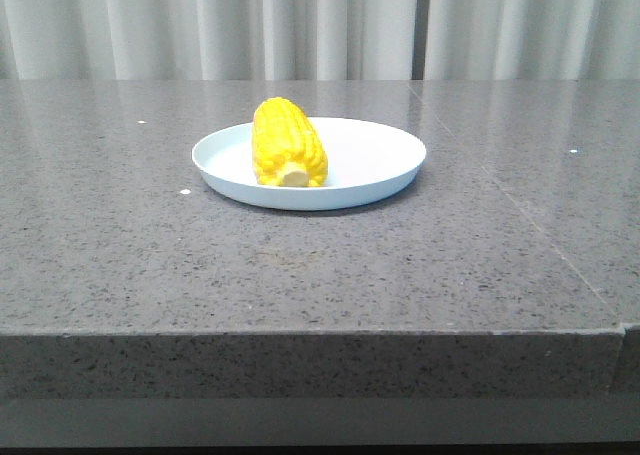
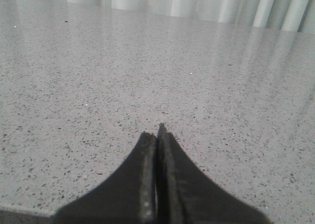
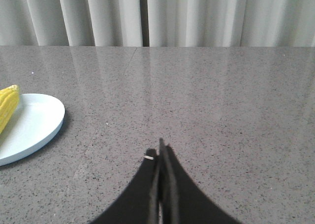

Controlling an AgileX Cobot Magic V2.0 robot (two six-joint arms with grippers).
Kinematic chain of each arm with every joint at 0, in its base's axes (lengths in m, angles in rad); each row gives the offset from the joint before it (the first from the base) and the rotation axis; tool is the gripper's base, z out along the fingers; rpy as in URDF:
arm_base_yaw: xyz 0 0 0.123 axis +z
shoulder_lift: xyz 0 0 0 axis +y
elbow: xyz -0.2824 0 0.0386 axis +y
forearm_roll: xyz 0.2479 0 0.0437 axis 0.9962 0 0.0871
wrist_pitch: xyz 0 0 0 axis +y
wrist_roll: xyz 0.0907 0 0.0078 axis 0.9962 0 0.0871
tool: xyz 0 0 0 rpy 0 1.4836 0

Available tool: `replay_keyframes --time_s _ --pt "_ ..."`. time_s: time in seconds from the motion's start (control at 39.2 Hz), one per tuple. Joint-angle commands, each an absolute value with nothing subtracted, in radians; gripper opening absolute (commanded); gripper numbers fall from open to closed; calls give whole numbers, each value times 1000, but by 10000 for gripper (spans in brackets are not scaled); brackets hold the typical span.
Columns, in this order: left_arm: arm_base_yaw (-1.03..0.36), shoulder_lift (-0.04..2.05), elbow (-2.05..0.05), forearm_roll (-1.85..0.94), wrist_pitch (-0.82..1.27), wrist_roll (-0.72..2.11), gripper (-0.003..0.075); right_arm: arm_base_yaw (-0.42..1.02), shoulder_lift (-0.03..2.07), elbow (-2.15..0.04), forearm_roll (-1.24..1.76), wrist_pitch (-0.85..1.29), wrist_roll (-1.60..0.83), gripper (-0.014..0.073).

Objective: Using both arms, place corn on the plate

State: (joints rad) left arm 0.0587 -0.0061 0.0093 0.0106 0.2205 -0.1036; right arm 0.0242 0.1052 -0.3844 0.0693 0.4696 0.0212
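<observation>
Front view: grey speckled table in the foreground; beyond its near edge the plate lies flat, and the corn rests on the plate's 9 o'clock half, pale stub end toward the camera. White curtain closes the background. Left wrist view: left hand pressed fully together, holding nothing, above bare table. Right wrist view: right hand likewise pressed together and holding nothing, well apart from the plate and corn.
</observation>
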Motion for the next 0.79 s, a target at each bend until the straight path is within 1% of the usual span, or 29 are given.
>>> replay_keyframes --time_s 0.0,0.2,0.31,0.51,0.77 --pt "60 -23 31 0 134 -106 -20 18 119 -410 56 394 18 -69" --pt "60 -23 31 0 134 -106 -20 18 119 -408 56 392 18 -69" --pt "60 -23 31 0 134 -106 -20 18 119 -375 58 357 18 -69" --pt "60 -23 31 0 134 -106 -20 21 106 -185 83 166 17 -69" --pt "60 -23 31 0 134 -106 -20 19 -8 8 84 127 0 -69"
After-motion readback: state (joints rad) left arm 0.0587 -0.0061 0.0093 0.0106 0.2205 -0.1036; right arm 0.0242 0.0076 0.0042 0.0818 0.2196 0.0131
